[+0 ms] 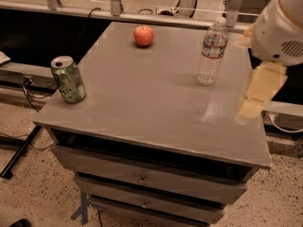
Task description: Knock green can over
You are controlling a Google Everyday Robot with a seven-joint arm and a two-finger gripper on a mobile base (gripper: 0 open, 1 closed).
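The green can (pixel 68 79) stands upright at the table's front left corner, green with whitish mottled print and a silver top. My gripper (pixel 255 92) hangs at the right side of the table, a yellowish part below the white arm body (pixel 279 27), over the table's right edge. It is far from the can, with the whole width of the table between them. It touches nothing that I can see.
A clear plastic water bottle (pixel 211 51) stands upright at the back right, just left of the gripper. A red apple (pixel 143 35) lies at the back middle. The grey table (pixel 147 103) sits on a drawer cabinet (pixel 142 178). Cables lie on the floor at the left.
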